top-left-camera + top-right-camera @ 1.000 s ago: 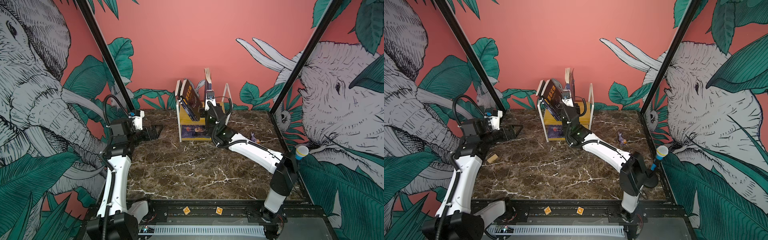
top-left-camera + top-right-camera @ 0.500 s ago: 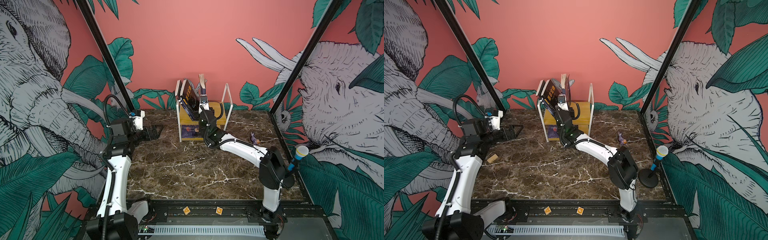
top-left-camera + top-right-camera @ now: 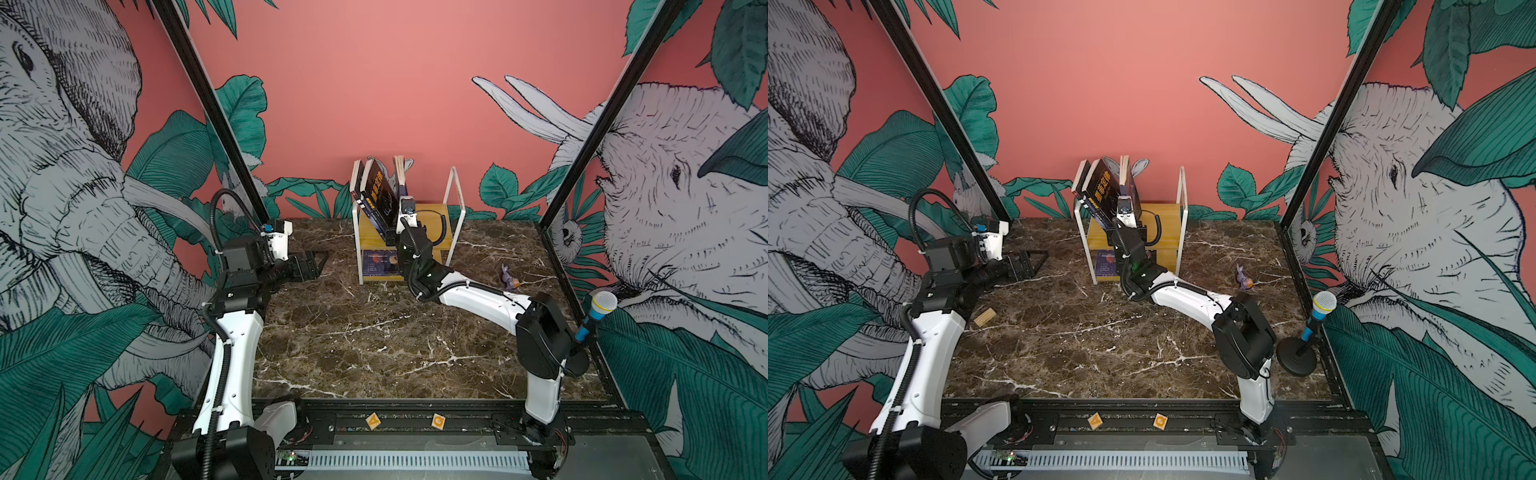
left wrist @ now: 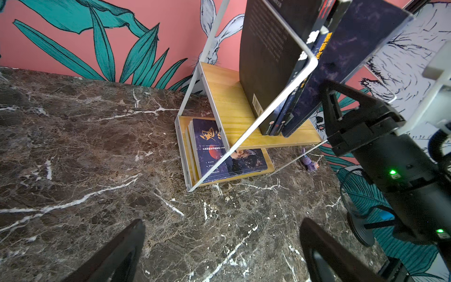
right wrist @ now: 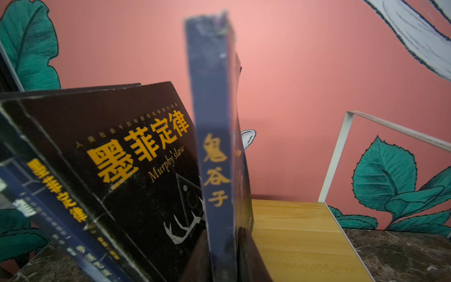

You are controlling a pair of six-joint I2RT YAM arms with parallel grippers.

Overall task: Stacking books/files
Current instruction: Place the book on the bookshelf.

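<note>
Books (image 3: 376,195) stand on the upper shelf of the white-framed rack (image 3: 454,195), centre of frame at the back wall in both top views. Black book (image 3: 1104,187) leans toward frame left, navy book (image 3: 1126,183) is near upright just beside it. Flat book (image 3: 379,262) lies on the lower shelf. Right gripper (image 3: 400,208) is at the navy book's foot. Left gripper (image 3: 309,268) hovers over the marble table (image 3: 374,340), left of the rack and well apart from it.

Left wrist: left gripper (image 4: 219,256) has its claw spread wide with nothing in it. Rack (image 4: 212,107) is ahead, flat book (image 4: 219,151) under the upper shelf.

Right wrist: navy book (image 5: 217,171) spine sits between the right gripper (image 5: 223,246) fingers. Clamped or just clear, can't tell. Black book (image 5: 127,156), "Murphy's law", tilts away from it.
</note>
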